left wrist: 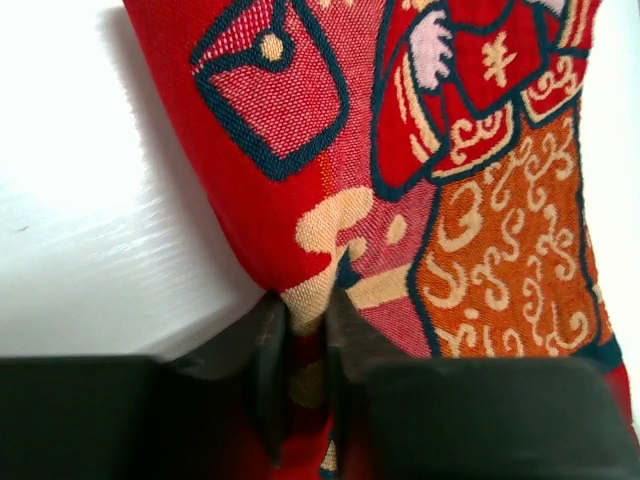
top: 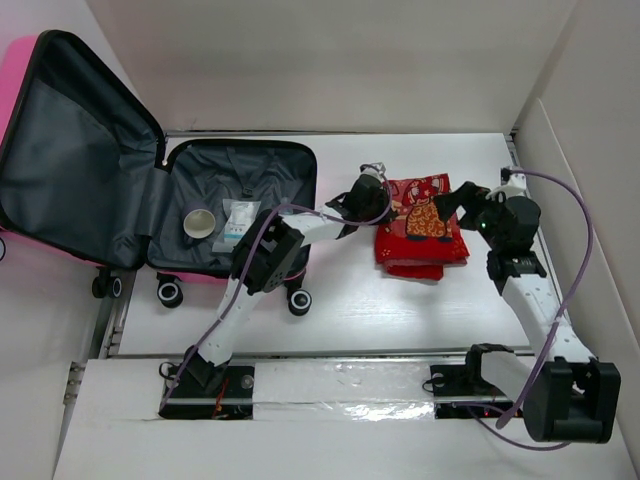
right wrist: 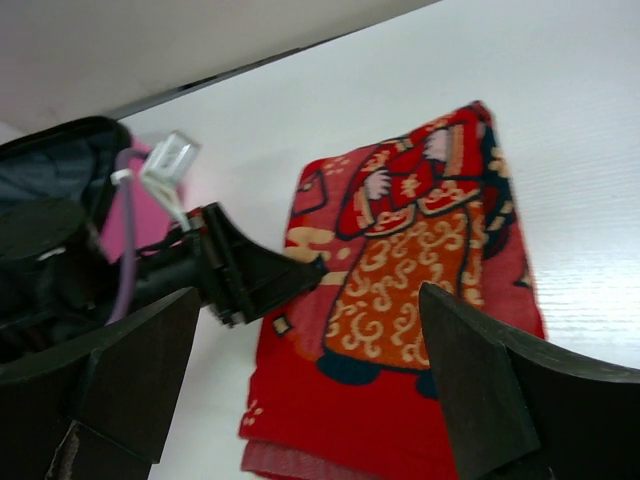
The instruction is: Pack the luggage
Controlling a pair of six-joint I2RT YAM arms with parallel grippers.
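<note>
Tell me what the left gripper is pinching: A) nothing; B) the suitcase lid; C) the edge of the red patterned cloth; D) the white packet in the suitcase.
C: the left wrist view shows the left gripper closed on a fold at the edge of the red patterned cloth.

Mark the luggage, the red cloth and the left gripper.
luggage (top: pixel 80 170), top view, grey lining of open lid.
red cloth (top: pixel 425 228), top view, printed middle.
left gripper (left wrist: pixel 308 305), left wrist view, between fingertips pinching red cloth.
</note>
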